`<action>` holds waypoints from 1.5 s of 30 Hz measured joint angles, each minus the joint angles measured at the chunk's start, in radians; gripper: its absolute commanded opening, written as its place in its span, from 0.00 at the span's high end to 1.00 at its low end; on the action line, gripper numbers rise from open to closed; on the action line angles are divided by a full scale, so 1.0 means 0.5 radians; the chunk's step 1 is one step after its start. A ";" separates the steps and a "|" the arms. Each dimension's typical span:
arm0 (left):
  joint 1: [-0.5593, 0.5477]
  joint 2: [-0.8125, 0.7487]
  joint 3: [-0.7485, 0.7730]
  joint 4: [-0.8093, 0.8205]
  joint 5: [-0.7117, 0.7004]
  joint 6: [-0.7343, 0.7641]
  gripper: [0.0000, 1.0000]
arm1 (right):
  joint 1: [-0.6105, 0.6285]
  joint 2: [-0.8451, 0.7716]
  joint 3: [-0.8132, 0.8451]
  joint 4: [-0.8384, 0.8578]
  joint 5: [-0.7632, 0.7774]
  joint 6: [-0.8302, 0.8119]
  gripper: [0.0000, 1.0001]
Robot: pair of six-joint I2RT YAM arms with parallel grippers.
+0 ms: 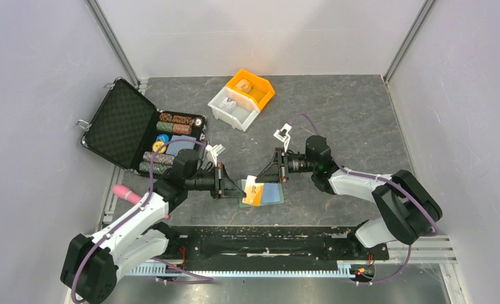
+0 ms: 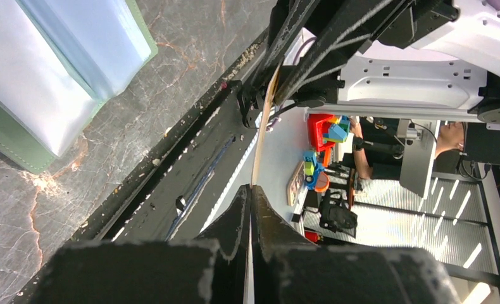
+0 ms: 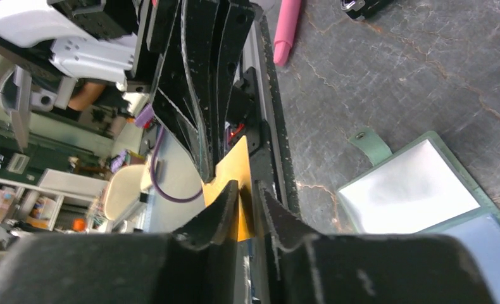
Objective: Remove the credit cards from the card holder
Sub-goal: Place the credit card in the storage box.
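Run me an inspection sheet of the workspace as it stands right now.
Surface: dark marbled table; no spills seen.
Job's things: orange card is out of the card holder, which lies open and flat; a bluish panel sits in one pocket.
Clutter: open black case with poker chips; white bin; orange bin; pink pen-like object.
Grippers: left gripper shut on the orange card; right gripper around the same card, grip unconfirmed.
Cables: purple cables run along both arms, away from the card.
Surroundings: white enclosure walls.
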 measured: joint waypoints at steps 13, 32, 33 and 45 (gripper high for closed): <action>-0.001 -0.036 0.098 -0.037 -0.162 0.026 0.26 | -0.050 -0.081 -0.061 0.146 0.159 0.336 1.00; -0.006 -0.049 0.071 0.463 -0.390 -0.198 0.34 | -0.054 -0.091 -0.394 0.938 0.816 1.138 1.00; -0.006 -0.044 0.063 0.490 -0.394 -0.217 0.35 | -0.054 -0.093 -0.410 0.953 0.838 1.150 1.00; -0.108 0.043 -0.018 0.734 -0.466 -0.372 0.32 | -0.054 -0.152 -0.537 0.995 1.046 1.231 1.00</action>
